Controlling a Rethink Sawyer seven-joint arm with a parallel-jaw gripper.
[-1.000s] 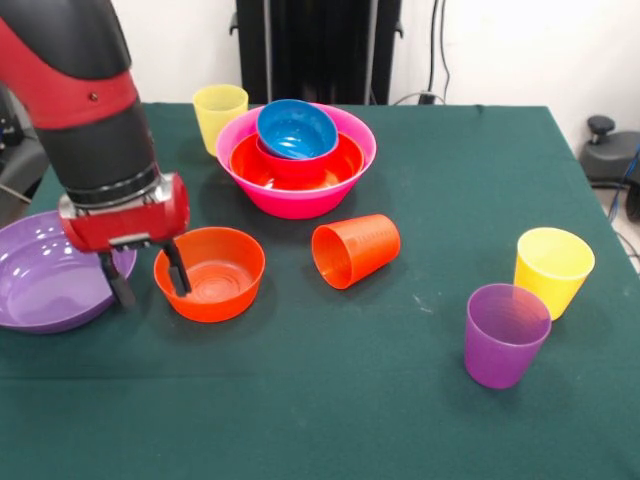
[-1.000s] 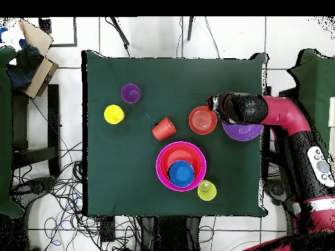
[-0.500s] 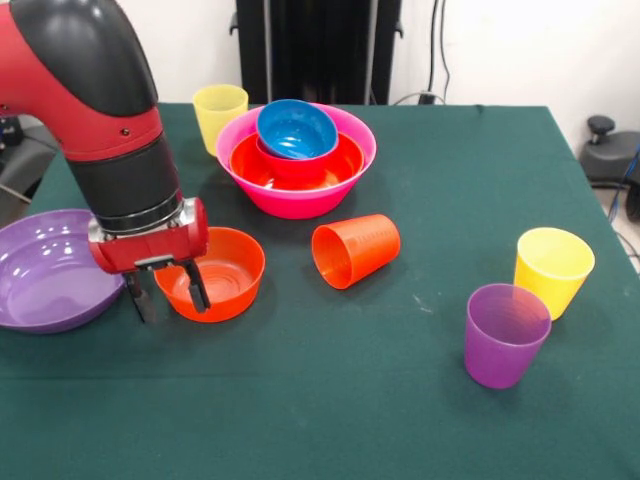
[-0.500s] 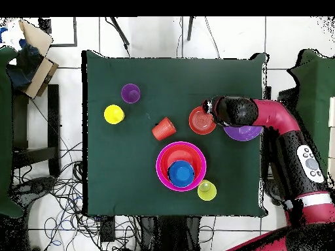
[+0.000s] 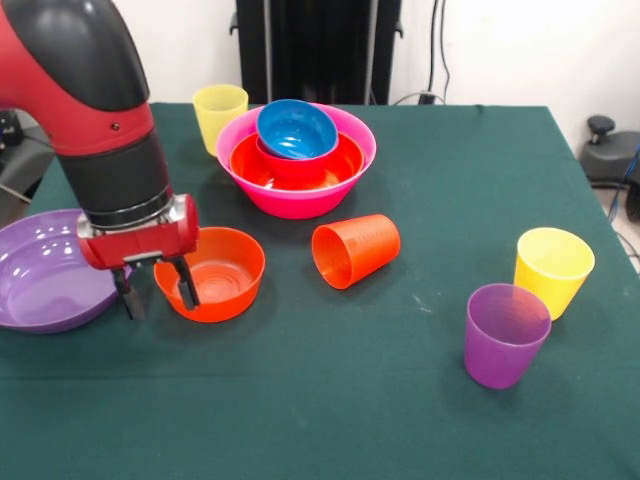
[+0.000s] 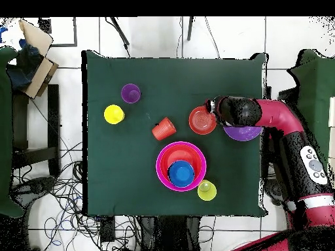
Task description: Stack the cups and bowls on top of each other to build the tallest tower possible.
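Note:
My gripper (image 5: 155, 294) is open and at the near left side of a small orange bowl (image 5: 225, 272); one finger (image 5: 186, 285) is in front of it, the other beside the wide purple bowl (image 5: 45, 275). The tower is the big pink bowl (image 5: 300, 205) holding a wide orange bowl (image 5: 270, 165), a red bowl and a tilted blue bowl (image 5: 296, 128). An orange cup (image 5: 356, 249) lies on its side. Yellow cups stand at the back (image 5: 220, 112) and the right (image 5: 553, 268), with the purple cup (image 5: 505, 333) beside the latter. In the overhead view the gripper (image 6: 212, 110) is at the orange bowl (image 6: 201, 121).
The green table (image 5: 330, 400) ends close to the purple bowl at the picture's left. The black pedestal (image 5: 318, 50) stands behind the pink bowl. In the overhead view a cardboard box (image 6: 33, 55) sits off the table's corner.
The gripper shifted right along the orange bowl's rim, then slightly back left. It stays open. The bowl and the other things have not moved.

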